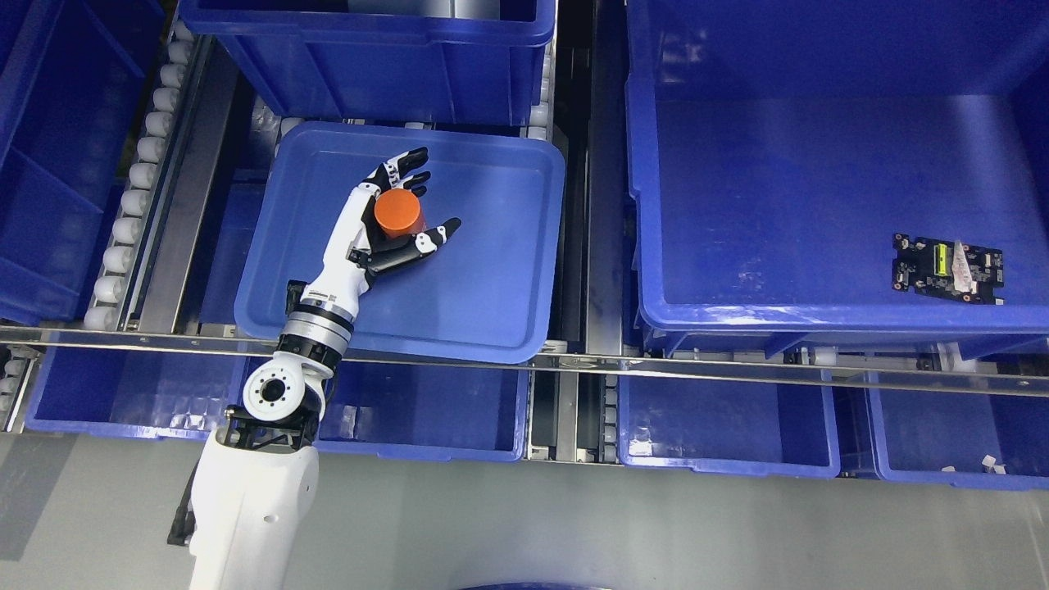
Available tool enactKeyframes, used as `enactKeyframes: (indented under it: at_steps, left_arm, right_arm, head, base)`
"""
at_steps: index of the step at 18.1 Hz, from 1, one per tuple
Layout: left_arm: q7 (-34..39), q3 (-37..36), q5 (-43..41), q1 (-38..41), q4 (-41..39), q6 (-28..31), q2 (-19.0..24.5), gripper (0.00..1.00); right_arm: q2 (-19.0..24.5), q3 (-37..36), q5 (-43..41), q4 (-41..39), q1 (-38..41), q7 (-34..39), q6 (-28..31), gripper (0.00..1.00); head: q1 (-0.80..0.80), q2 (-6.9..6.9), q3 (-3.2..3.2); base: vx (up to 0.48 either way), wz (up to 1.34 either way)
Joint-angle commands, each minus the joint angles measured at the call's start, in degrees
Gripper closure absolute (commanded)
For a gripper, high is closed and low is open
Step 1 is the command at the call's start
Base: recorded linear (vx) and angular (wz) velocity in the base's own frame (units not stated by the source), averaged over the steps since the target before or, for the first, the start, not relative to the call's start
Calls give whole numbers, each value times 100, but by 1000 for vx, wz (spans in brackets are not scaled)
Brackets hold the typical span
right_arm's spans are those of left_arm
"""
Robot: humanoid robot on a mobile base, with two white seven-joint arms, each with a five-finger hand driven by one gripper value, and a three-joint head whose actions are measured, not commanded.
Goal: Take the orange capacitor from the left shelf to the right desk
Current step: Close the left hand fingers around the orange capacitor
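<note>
Over the shallow blue tray (492,328) on the roller shelf, the orange capacitor (397,213) is sitting in the left hand (385,225), the thumb lying along its near side and the fingers (401,168) curving round its far side, so the hand is closing on it rather than spread flat. Whether it is already clear of the tray floor cannot be told. Judging the step: the grasp is being made or just finished; next is calling for a firm squeeze, a straight lift above the tray's rim, then a carry rightward. Counting outward from the tray: one capacitor, one hand in view, one circuit board (946,269) lying in the large blue bin (819,315) to the tray's right, one deeper bin (369,74) behind the tray.
</note>
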Motion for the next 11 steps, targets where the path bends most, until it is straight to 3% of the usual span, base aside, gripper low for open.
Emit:
enactKeyframes:
  at_steps: [1, 2, 6, 7, 11]
  left_arm:
    - [-54, 134, -11, -3, 122, -90, -34, 51]
    - [-54, 152, -11, -21, 140, -142, -43, 56]
    - [-54, 328, -2, -30, 166, -590, -69, 95]
    - [-54, 363, -2, -30, 184, -660, -92, 99]
    - [-54, 407, 15, -30, 184, -731, -92, 99]
  right_arm:
    - [-100, -61, 35, -100, 132, 2, 15, 0]
    - [-100, -61, 35, -100, 132, 2, 15, 0]
    - [-100, -61, 35, -100, 132, 2, 15, 0]
    - [-100, -61, 35, -100, 123, 2, 15, 0]
    - [-100, -61, 35, -100, 132, 2, 15, 0]
  head:
    - [0, 0, 0]
    - [0, 0, 0]
    - [0, 0, 0]
    - [0, 0, 0]
    - [0, 0, 0]
  base:
    - [0, 0]
    - [0, 0]
    - [0, 0]
    - [0, 0]
    - [0, 0]
